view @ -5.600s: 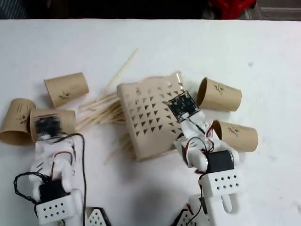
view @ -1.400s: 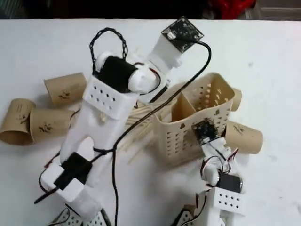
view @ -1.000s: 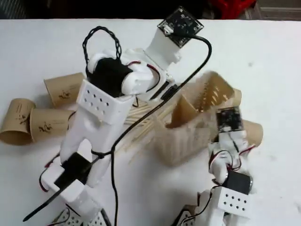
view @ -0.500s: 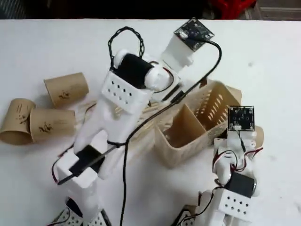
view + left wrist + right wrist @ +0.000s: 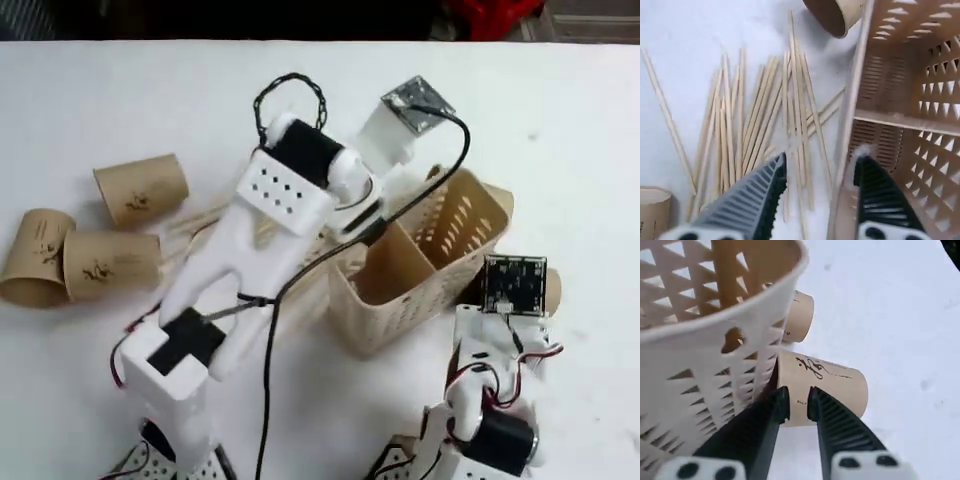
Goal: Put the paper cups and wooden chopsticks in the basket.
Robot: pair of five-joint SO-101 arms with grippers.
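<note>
Here, left pincer (image 5: 821, 156) straddles the basket (image 5: 905, 120) wall.

left arm (image 5: 250, 235) stretched far forward, jaws spread wide, right arm (image 5: 487, 400) tucked low, jaws narrowly parted

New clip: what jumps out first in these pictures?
The left arm stretches diagonally across the table, its claw open astride the rim of the upright basket, one finger over a scatter of wooden chopsticks. Three paper cups lie on their sides on the arm's far side from the basket; none is visible inside it.
</note>
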